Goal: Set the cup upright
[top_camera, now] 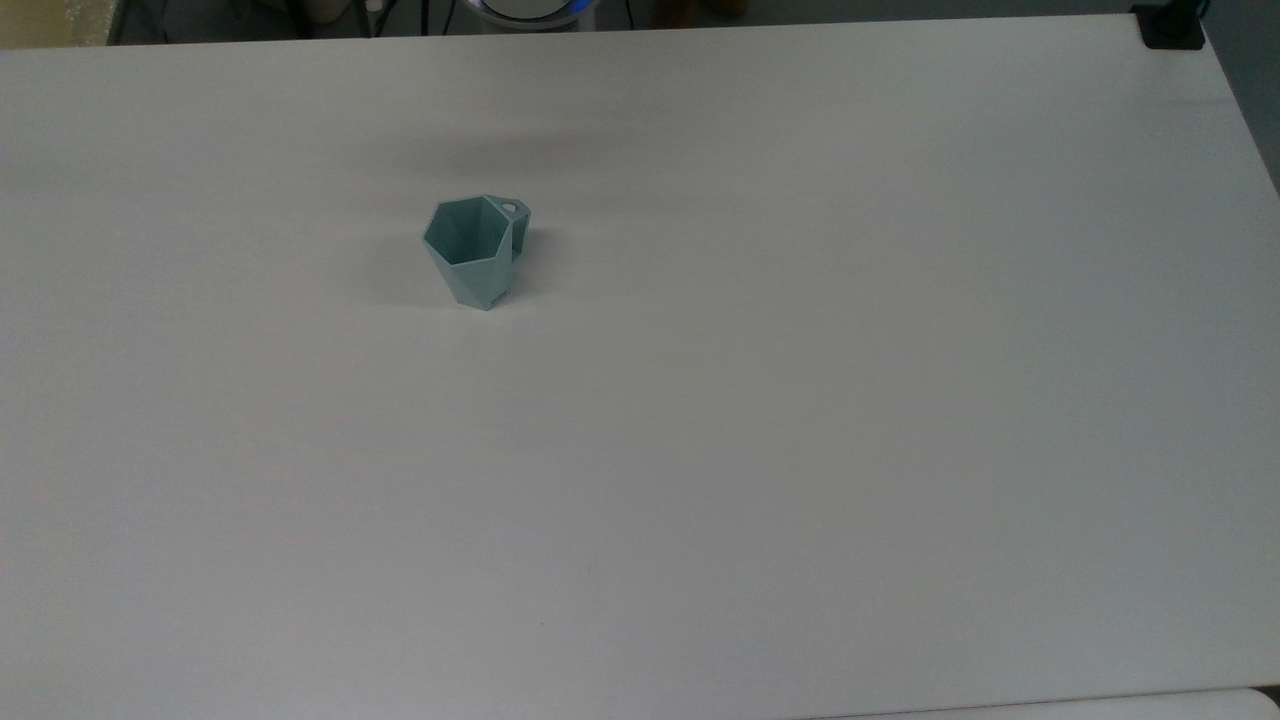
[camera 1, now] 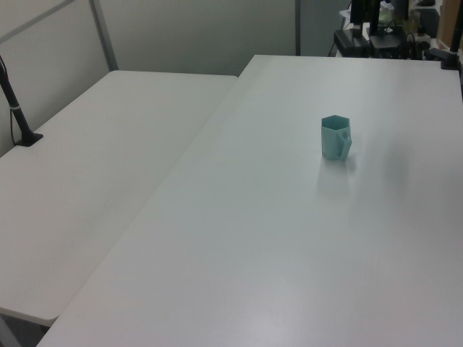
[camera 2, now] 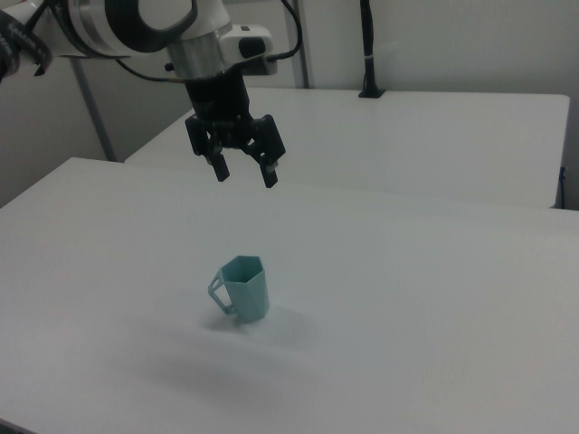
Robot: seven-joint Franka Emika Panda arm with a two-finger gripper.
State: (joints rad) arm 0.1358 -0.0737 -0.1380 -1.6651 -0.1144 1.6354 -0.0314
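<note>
The pale teal faceted cup [top_camera: 476, 249] stands upright on the white table [top_camera: 800, 400], mouth up, its thin handle toward the top view's right. It also stands upright in the left view [camera 1: 335, 137] and in the right view [camera 2: 244, 287], where the handle points to the right view's left. My gripper [camera 2: 245, 173] hangs open well above the cup in the right view, with nothing between its black fingers, clear of the cup.
A second white table [camera 1: 94, 166] adjoins the work table on the left view's left, with a black post clamped to it [camera 1: 16, 108]. A black clamp [top_camera: 1170, 25] sits at the far right corner in the top view. Dark equipment [camera 1: 369, 29] stands behind the table.
</note>
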